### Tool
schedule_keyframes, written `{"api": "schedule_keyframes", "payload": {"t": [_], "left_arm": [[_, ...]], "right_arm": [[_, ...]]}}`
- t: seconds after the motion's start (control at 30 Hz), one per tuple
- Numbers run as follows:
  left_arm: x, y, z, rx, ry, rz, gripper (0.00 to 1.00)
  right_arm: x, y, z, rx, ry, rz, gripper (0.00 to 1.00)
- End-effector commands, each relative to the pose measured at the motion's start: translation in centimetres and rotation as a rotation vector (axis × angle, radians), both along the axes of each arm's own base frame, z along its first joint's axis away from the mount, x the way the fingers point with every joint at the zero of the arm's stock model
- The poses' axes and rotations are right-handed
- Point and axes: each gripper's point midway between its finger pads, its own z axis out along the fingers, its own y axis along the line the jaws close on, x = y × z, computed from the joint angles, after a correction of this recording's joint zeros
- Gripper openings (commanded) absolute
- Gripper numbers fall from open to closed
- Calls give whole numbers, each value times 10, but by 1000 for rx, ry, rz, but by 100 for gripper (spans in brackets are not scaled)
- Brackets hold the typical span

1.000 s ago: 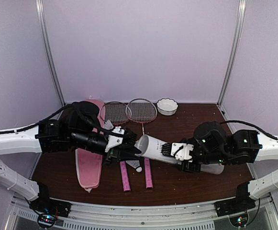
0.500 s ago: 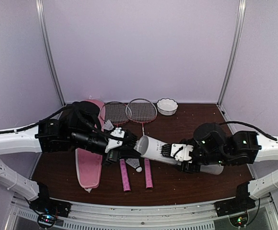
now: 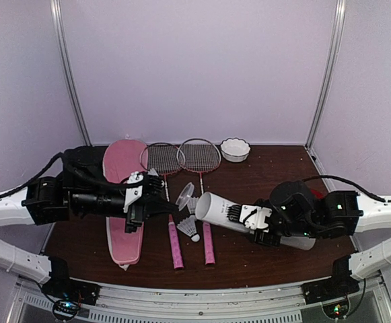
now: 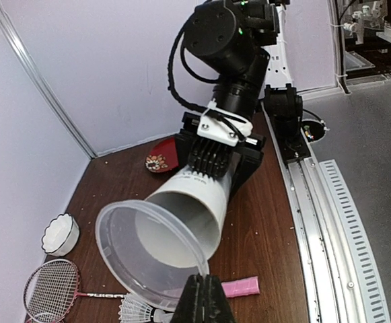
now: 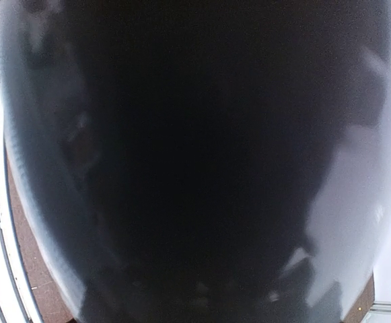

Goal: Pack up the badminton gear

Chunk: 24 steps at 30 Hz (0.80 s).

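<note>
While the white tube point(image 3: 212, 207), its long axis left-to-right and mouth pointing frame-left, is being clamped in the jaws of the right gripper point(image 3: 241, 215), the jaws of the left gripper point(image 3: 168, 204) are being held shut on the rim of a clear plastic lid.

We see soft even light, faint shadows on tabletop point(image 3: 276, 165). Left wrist view sharp, edges bowed. Right wrist view near black, blurred, perhaps tube point(image 3: 215, 207) blocking.

A: What is held by the right gripper point(image 3: 235, 215)?
B: The white tube point(image 3: 212, 205), tilted, its mouth turned towards the closed left gripper point(image 3: 169, 205).
A: And near its mouth?
B: A shuttlecock point(image 3: 191, 230) is laid on the worktop point(image 3: 269, 175).
</note>
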Motion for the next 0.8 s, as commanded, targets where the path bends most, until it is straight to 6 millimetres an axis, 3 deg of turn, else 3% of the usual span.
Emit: {"api": "schedule_keyframes", "payload": {"t": [0.0,0.1,0.17,0.27,0.33,0.43,0.63,0.77], "left_arm": [[27,9,16,-81,48,188,0],[65,32,18,-147,130,453,0],[101,58,6,-147,239,664,0],[153,106,-30,-138,485,948,0],[174,143,-63,-123,611,1133,0],[190,193,-108,-114,739,1377,0],[194,274,-183,-79,946,1697,0],[186,302,-220,-59,1037,1807,0]], "right_arm": [[11,-1,9,18,-28,-61,30],[14,1,15,28,-33,-80,30],[16,2,21,43,-35,-96,31],[18,4,29,55,-37,-104,32],[18,6,35,73,-39,-102,33],[17,9,42,101,-41,-91,33],[15,9,48,124,-44,-84,34],[14,9,46,124,-39,-83,34]]}}
